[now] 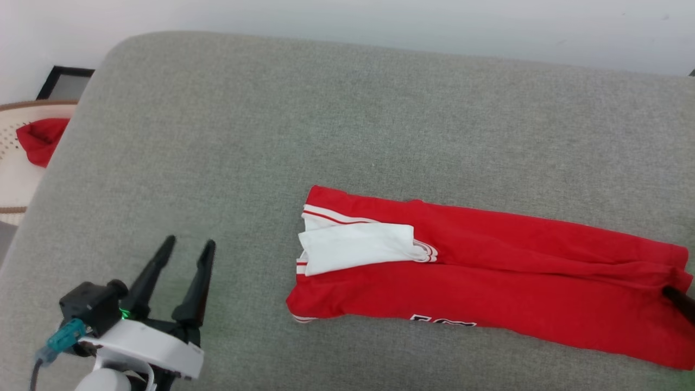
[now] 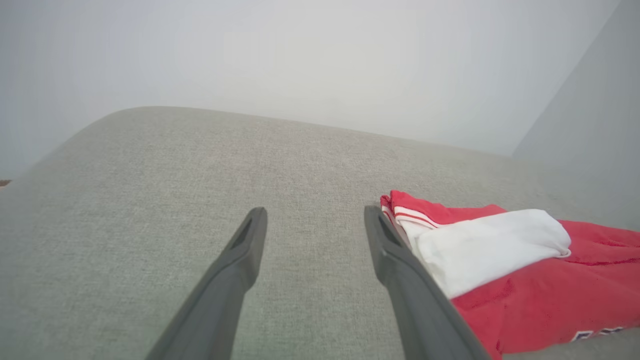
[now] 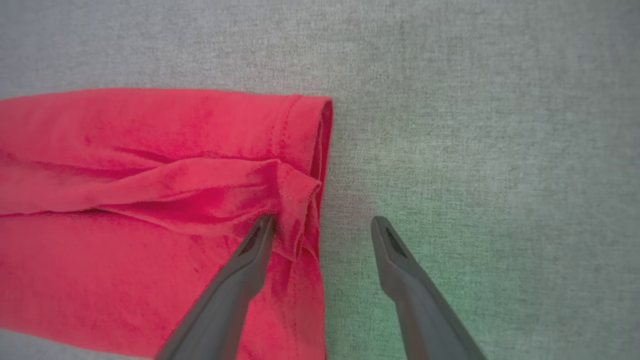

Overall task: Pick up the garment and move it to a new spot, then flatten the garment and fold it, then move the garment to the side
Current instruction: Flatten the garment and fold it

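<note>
Looking down at the grey cushion (image 1: 326, 108), we see the shirt (image 1: 516, 271) on its near right part. It is folded into a long band that runs from left to right, with the right end a little nearer. On the left end the white sleeve (image 1: 358, 247) lies folded over the red body, and striped trim shows at both of its ends. At the near edge of the band a small part of the black numerals (image 1: 442, 321) shows, edged in white.

The left gripper (image 1: 190, 240) is at the near left, over bare cushion, to the left of the shirt and apart from it. Its two fingers stand spread wide with nothing between them. In the left wrist view the sleeve end of the shirt lies to the right of these fingers.

The right gripper (image 3: 324, 220) is at the right end of the shirt. It is also spread wide and pinches nothing. One finger (image 3: 240, 285) is over the red hem and the other is over bare cushion, so the hem's edge lies between them. We cannot tell if that finger touches the fabric.

Off the cushion at the far left, a red scrap (image 1: 40, 138) lies on a pale woven thing (image 1: 13, 179). A black frame (image 1: 65, 81) stands beyond it by the white wall.
</note>
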Robot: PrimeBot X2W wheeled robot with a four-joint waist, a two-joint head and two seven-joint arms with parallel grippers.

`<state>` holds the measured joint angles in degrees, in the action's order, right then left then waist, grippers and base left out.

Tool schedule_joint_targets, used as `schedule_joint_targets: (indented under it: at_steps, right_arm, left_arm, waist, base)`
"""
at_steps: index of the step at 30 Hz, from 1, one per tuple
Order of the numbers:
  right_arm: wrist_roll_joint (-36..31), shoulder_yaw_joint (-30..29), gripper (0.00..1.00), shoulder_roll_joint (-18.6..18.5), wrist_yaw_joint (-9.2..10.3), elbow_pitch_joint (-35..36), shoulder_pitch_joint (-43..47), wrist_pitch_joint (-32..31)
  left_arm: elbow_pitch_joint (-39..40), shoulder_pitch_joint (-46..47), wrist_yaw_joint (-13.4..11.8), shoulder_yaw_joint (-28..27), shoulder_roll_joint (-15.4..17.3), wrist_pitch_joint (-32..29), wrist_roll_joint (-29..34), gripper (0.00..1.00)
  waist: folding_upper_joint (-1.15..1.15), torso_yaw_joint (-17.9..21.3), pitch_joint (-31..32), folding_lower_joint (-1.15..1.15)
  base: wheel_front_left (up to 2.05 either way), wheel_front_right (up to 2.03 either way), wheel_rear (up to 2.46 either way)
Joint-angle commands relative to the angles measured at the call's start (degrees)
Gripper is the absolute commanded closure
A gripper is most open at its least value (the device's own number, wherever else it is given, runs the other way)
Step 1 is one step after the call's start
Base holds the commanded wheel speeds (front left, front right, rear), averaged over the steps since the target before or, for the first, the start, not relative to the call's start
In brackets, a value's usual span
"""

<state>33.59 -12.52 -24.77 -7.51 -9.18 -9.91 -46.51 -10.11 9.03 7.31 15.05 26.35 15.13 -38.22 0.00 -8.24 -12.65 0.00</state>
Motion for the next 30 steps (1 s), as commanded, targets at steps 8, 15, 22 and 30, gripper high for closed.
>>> schedule_joint_targets:
  at_steps: [8, 15, 22, 30]
  right_arm:
    - [-2.74, -0.12, 0.00, 2.94, 0.05, -0.78, -3.14, -6.76]
    - [-7.80, -1.28, 0.00, 7.05, 0.06, -2.51, -4.78, -12.02]
    - [-9.78, -0.99, 0.04, 11.14, 0.02, -3.23, -4.03, -16.55]
    - [-8.82, -1.47, 1.00, 10.97, 0.01, -1.10, -4.78, -13.54]
  left_arm:
    - [1.59, -0.73, 0.16, -7.02, -7.01, -0.07, 11.00, 0.00]
    - [1.81, 0.99, 0.19, -7.97, -9.05, -0.07, 12.66, 0.00]
    - [1.62, 2.17, 0.20, -8.32, -9.74, -0.07, 13.08, 0.00]
    - [1.90, 3.07, 0.21, -8.64, -10.17, -0.07, 13.29, 0.00]
  waist:
    - [0.00, -0.37, -2.41, 0.00]
    - [0.00, -0.49, -4.89, 0.00]
    - [0.00, -0.58, -6.37, 0.00]
    - [0.00, -0.07, -7.03, 0.00]
  base:
    - [0.00, 0.00, 0.00]
    - [0.00, 0.00, 0.00]
    - [0.00, 0.00, 0.00]
    - [0.00, 0.00, 0.00]
